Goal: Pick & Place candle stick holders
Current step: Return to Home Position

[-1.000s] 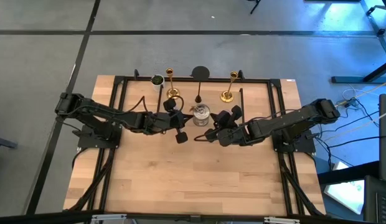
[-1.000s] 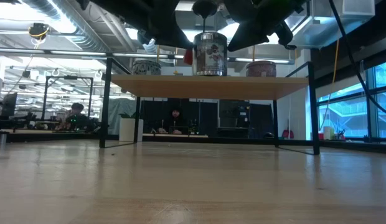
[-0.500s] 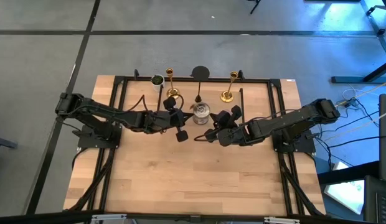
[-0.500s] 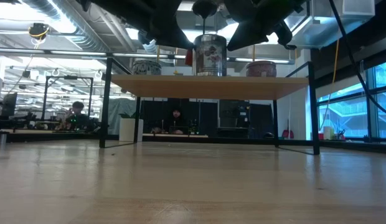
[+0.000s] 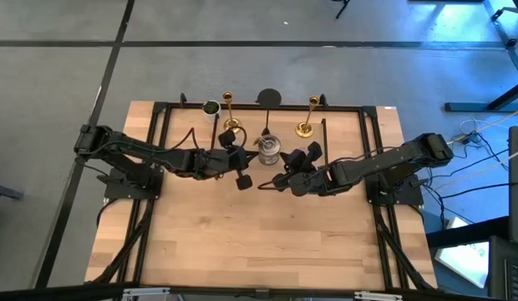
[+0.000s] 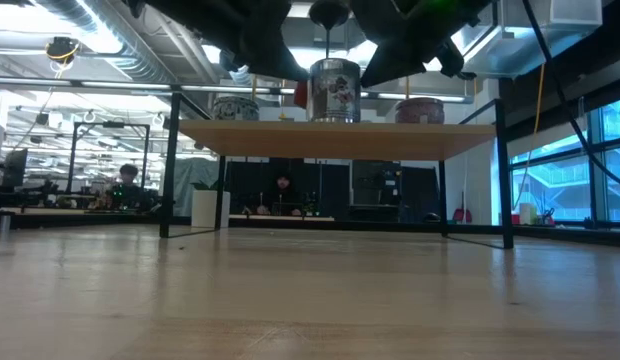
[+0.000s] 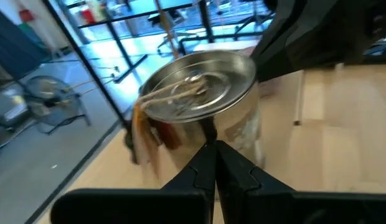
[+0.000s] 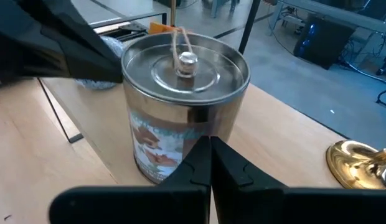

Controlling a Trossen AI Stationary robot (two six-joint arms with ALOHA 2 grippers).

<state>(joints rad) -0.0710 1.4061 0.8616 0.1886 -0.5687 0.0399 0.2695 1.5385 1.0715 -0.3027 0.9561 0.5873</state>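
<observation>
Grey concrete floor out beyond left gripper and right gripper, dark seam lines crossing it. Light wood tabletop beneath both. Low view, far behind grippers: open workroom, ceiling ducts, strip lights, desks, seated person. Tall windows off right gripper's side, daylight coming in.

I see squat silver lidded tin hemmed by left arm and right arm. Behind it, slim gold candlestick and its twin, black candle holder between. Front of pale wooden worktop open to pass.
</observation>
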